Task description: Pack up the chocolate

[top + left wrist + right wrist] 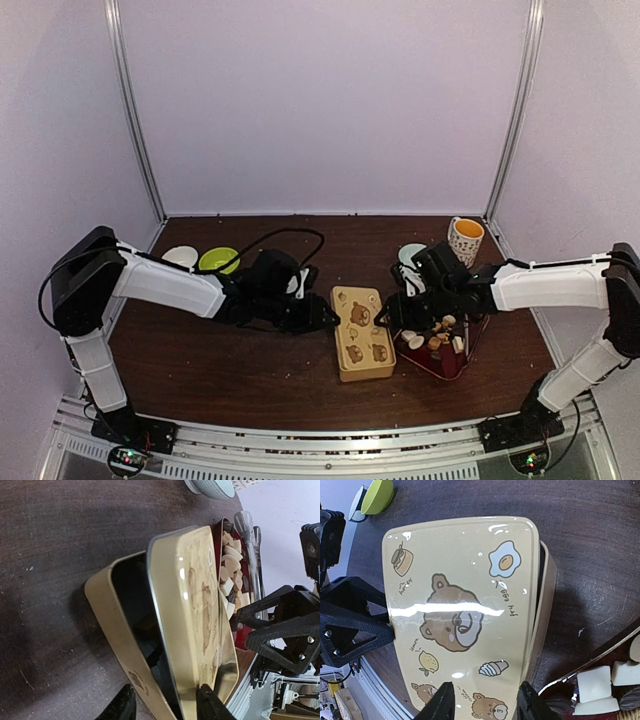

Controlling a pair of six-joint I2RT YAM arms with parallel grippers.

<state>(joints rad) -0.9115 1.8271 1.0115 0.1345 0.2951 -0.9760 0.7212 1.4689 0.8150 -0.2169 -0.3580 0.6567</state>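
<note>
The chocolate (436,337), small white, tan and dark pieces, lies in a red tray (472,345) right of a tan tin box (365,372). It also shows in the left wrist view (231,565) and the right wrist view (594,685). The bear-picture lid (460,610) lies askew and tilted on the box (112,615), leaving a dark gap on one side. My left gripper (165,707) is open at the box's left edge, one finger (207,705) touching the lid. My right gripper (487,705) is open over the lid's right edge.
A white bowl (180,257) and a green bowl (218,260) stand at the back left. A pale bowl (410,254) and a patterned cup with an orange inside (465,240) stand at the back right. The two grippers face each other closely across the box.
</note>
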